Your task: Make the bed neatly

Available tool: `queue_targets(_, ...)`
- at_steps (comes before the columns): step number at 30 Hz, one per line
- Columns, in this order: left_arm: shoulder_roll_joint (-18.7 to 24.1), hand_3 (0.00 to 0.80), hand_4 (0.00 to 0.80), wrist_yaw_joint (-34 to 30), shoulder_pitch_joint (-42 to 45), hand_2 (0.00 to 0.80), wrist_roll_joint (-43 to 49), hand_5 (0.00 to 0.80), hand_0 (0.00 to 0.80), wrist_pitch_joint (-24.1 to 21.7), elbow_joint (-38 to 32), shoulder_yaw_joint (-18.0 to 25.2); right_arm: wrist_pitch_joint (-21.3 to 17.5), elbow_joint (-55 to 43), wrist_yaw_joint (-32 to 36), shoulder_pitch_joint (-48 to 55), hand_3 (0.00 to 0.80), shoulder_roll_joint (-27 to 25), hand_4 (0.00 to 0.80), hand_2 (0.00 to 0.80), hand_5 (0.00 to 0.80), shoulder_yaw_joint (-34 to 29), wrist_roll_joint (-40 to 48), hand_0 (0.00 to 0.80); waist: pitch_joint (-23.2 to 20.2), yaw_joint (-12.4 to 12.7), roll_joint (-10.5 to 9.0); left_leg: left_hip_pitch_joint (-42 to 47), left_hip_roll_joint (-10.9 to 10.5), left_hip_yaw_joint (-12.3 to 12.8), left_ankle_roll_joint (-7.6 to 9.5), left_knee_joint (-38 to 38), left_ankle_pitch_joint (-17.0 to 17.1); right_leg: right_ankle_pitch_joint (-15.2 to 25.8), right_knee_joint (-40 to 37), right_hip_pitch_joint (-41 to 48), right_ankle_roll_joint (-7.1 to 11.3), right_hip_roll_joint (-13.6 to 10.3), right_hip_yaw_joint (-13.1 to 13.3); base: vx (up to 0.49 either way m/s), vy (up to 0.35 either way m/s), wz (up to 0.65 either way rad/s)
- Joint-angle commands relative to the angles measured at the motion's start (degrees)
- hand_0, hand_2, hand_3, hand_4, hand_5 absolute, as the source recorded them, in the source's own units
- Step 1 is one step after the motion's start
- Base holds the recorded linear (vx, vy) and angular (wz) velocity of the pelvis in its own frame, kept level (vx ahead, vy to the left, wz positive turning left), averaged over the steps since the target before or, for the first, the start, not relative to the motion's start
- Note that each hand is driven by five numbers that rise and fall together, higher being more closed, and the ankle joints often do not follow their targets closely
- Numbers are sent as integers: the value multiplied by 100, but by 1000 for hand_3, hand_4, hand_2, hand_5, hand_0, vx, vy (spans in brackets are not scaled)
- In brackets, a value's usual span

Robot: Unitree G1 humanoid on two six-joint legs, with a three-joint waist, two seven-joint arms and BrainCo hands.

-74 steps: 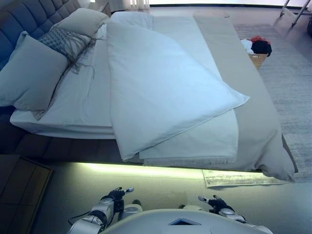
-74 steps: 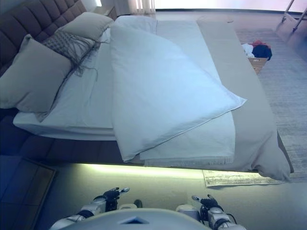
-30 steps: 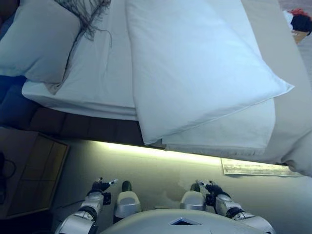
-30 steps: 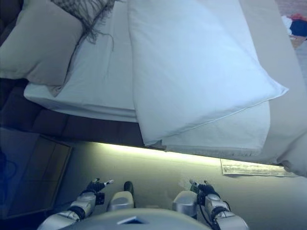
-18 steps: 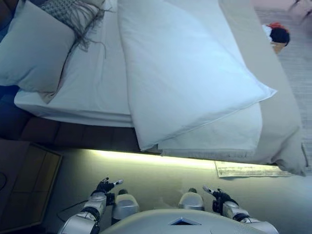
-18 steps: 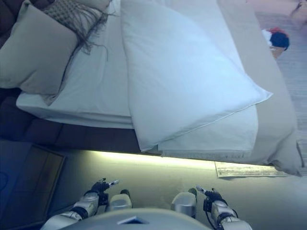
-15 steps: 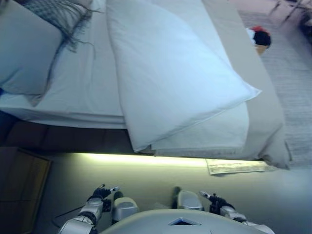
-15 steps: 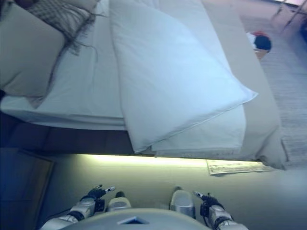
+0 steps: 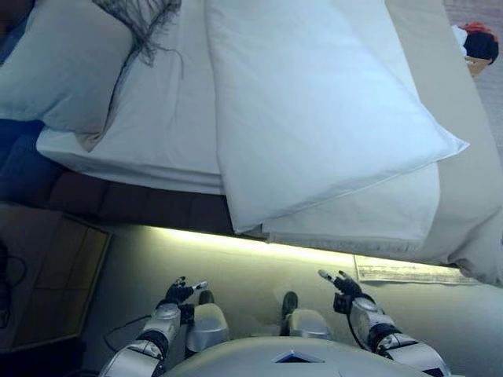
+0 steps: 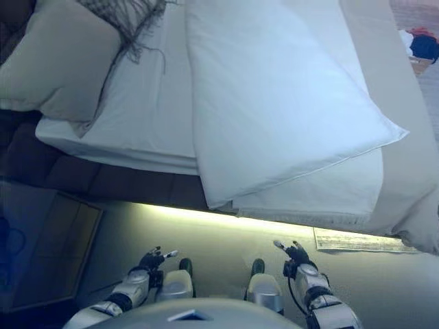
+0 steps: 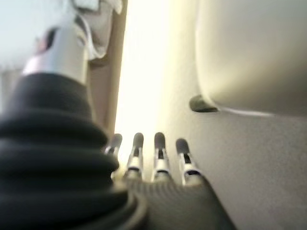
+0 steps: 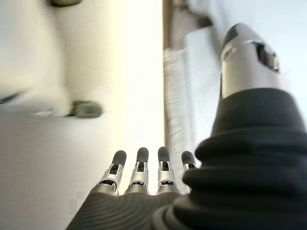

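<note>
**K:** Both hands idle low by the bed's side: left hand (image 9: pixel 178 292) and right hand (image 9: pixel 343 284), fingers straight, holding nothing. Duvet (image 9: pixel 314 110) is folded back diagonally on the bed (image 9: pixel 464 141), near corner hanging over the edge.

**R:** Probably pinch that overhanging corner (image 9: pixel 240 226), pull flat toward the pillow (image 9: pixel 67 67), keep edges square.

**K:** Fringed throw (image 9: pixel 145 16) sits by the pillows. Pale floor (image 9: pixel 259 271), lit strip under the frame, patterned rug's edge near the foot, clothes pile (image 9: pixel 475 43) beyond.
</note>
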Motion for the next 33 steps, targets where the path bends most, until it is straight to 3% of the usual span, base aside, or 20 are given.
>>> queue_targets(1,-17,0,0,62,-227,0,70,0,0,-70,220,-7,-332,-397,-68,-482,0,-15,0,0,0,212,446,0,385,166,-247,-181,-215,-151,349,-518,661,247,60,-116,-109,-45,-180,18,146,-16)
queue_targets(4,67,0,0,-17,-321,0,90,0,0,-61,306,-89,-406,-409,4,-631,0,17,0,0,0,174,447,0,391,203,-243,-73,-298,-176,354,-688,608,314,76,-215,-49,-125,-314,33,60,0)
queue_targets(8,51,0,0,39,-224,0,68,0,0,35,330,-25,-170,-431,-48,-530,0,135,0,0,0,183,319,0,318,203,-240,56,-338,-71,414,-756,510,329,95,-218,42,-224,-377,56,-15,5)
queue_targets(12,12,0,0,97,-151,0,-130,0,0,68,420,132,82,-112,39,-302,0,207,0,0,0,217,55,0,186,200,-218,164,-311,-35,445,-650,450,169,201,-67,-23,-244,-376,85,-104,-2)
queue_targets(15,-85,0,0,215,-114,0,-428,0,0,33,480,297,279,198,119,-237,0,238,0,0,0,206,260,0,149,186,-327,-15,-236,6,343,441,167,89,292,62,-201,-273,-392,107,-132,1)
queue_targets(16,-108,0,0,228,-101,0,-526,0,0,34,473,334,375,198,86,-214,0,250,0,0,0,187,307,0,176,190,-368,-216,-183,-42,252,1069,331,81,281,141,-275,-270,-401,122,-107,-5)
queue_targets(18,-225,0,0,201,-91,0,-685,0,0,-43,491,411,383,208,19,-139,0,213,0,0,0,143,481,0,270,245,-378,-941,-266,-433,128,2161,823,59,263,341,-419,-217,-310,154,16,-7)
queue_targets(19,-311,0,0,209,-60,0,-658,0,0,-63,493,426,319,198,-17,-107,0,206,0,0,0,131,621,0,285,281,-321,-1128,-344,-537,115,1997,898,16,245,482,-391,-167,-161,226,161,-9)
queue_targets(20,-353,0,0,207,-25,0,-712,0,0,-107,531,440,251,200,-75,-104,0,206,0,0,0,90,708,0,268,317,-244,-1072,-362,-466,104,1499,979,-18,218,606,-316,-123,-75,266,209,-20)
queue_targets(21,-351,0,0,184,-8,0,-728,0,0,-154,560,473,126,245,-94,-134,0,216,0,0,0,33,746,0,223,341,-136,-952,-257,-210,116,560,1012,-82,232,684,-231,-79,-76,275,177,-31)
queue_targets(22,-331,0,0,149,-5,0,-649,0,0,-112,607,481,69,259,-169,-177,0,228,0,0,0,-17,787,0,210,354,-108,-835,-210,-66,171,239,982,-145,239,778,-228,-92,-77,293,158,-48)
queue_targets(23,-295,0,0,155,33,0,-427,0,0,-39,633,529,153,206,-282,-208,0,248,0,0,0,-91,761,0,122,337,-149,-628,-334,-147,315,223,749,-138,264,731,-233,-125,-22,275,136,-60)
queue_targets(25,-199,0,0,134,69,0,-501,0,0,-163,679,538,95,268,-149,-136,0,263,0,0,0,-163,706,0,10,303,-164,-359,-462,-248,389,130,587,-151,383,684,-154,-214,22,231,117,-73)
queue_targets(33,-135,0,0,35,-38,0,-430,0,0,-43,787,657,82,432,0,-125,0,381,0,0,0,-185,547,0,-197,376,-266,48,-483,-106,505,56,298,-23,177,779,-1,-508,-142,178,43,2)
